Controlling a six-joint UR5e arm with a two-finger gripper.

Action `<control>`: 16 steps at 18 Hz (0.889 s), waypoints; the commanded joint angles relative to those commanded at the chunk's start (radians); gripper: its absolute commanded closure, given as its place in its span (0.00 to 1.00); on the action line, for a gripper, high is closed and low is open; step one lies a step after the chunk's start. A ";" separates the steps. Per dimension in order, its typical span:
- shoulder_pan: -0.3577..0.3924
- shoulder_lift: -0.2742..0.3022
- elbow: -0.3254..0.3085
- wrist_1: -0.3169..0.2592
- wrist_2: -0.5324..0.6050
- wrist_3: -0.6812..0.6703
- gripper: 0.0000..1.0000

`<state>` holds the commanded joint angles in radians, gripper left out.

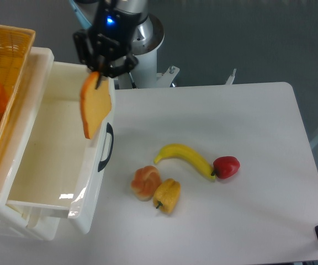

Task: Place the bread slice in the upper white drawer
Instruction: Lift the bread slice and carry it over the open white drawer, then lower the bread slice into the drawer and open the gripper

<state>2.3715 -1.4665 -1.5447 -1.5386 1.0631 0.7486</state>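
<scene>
Count of things on and beside the white table (258,165)

One flat yellow-orange bread slice (95,110), one curved yellow banana (185,158), one red pepper (226,166), one yellow bell pepper (168,195), one knobbly tan-pink bun (146,183), one glossy white plastic drawer with black handle (54,149), one orange woven basket (7,61), one black two-finger gripper (99,75).

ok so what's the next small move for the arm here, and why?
Probably a short shift further left, then lower and release. The gripper holds the bread slice by its top edge, hanging right over the front wall of the upper white drawer beside the black handle, not yet clearly above the tray's open interior.
</scene>
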 joint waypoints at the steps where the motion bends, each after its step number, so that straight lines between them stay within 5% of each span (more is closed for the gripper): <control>1: -0.003 0.002 -0.002 -0.002 0.000 0.000 1.00; 12: -0.032 -0.006 -0.012 0.002 0.000 -0.009 0.99; 15: -0.037 -0.015 -0.025 0.008 0.003 -0.009 0.90; 16: -0.037 -0.023 -0.029 0.011 0.005 -0.008 0.79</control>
<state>2.3347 -1.4894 -1.5738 -1.5279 1.0676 0.7409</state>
